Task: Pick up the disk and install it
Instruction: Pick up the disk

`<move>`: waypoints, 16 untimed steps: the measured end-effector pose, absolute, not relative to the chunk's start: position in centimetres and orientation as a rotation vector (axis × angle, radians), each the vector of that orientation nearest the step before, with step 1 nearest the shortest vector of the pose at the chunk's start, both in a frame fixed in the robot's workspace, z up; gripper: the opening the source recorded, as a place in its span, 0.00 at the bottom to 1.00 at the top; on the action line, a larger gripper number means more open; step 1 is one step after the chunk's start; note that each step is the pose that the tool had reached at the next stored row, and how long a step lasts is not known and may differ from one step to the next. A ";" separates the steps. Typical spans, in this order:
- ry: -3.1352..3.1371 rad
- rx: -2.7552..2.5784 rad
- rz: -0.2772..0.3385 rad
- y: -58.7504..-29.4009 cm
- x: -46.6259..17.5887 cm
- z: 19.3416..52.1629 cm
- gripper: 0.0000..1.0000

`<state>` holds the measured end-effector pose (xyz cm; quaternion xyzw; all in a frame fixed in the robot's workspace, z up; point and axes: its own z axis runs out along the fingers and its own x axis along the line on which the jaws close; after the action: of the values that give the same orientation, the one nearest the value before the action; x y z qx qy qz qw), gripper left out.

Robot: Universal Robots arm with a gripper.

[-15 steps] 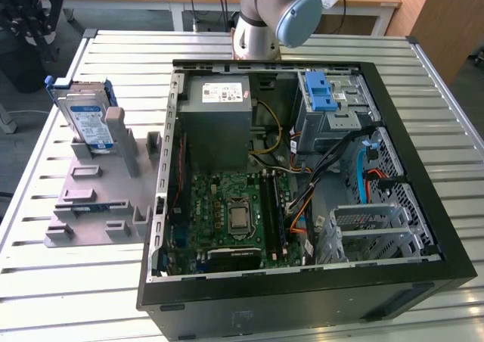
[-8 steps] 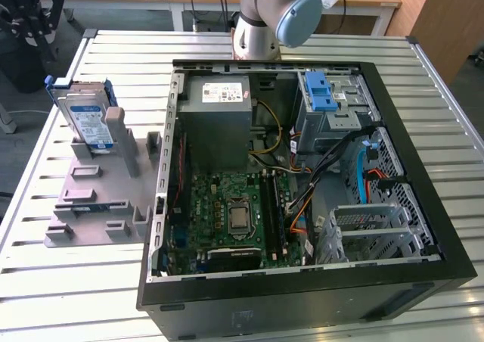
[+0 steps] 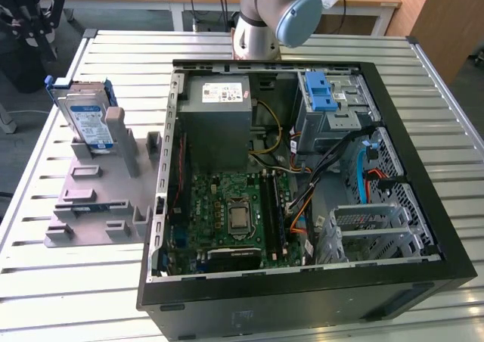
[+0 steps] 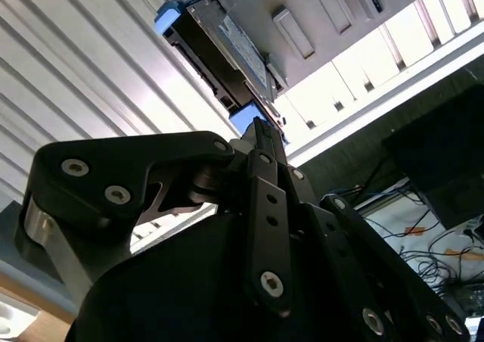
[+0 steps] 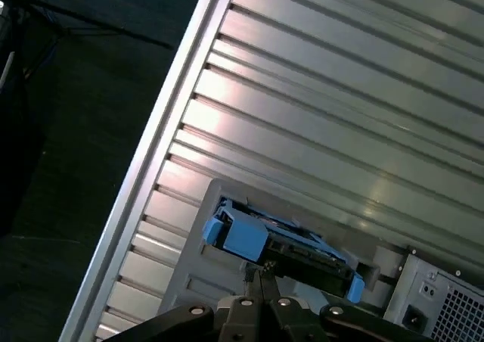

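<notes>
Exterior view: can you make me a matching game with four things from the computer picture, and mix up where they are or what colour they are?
Things
1. disk
2. power-supply box
3. circuit board
4. latch

Descriptions
A. green, lying flat inside the case
B. blue plastic, on top of the grey cage
C. standing on edge in the grey holder, outside the case
D. large grey box inside the case

Pairs: 1-C, 2-D, 3-A, 4-B

Silver disk (image 3: 89,119) edged blue, grey holder (image 3: 83,184), black case (image 3: 302,300), green motherboard (image 3: 215,206), silver ribbed table (image 3: 136,51)
</notes>
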<state>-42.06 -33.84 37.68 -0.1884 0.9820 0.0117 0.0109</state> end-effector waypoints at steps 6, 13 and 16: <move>3.031 -0.742 0.038 -33.8 -42.1 37.7 0.11; 2.980 -0.932 0.040 -33.8 -42.1 37.7 0.11; 2.955 -1.011 0.038 -33.8 -42.1 37.6 0.11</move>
<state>-42.06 -33.85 37.65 -0.3237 0.9460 0.0123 0.0090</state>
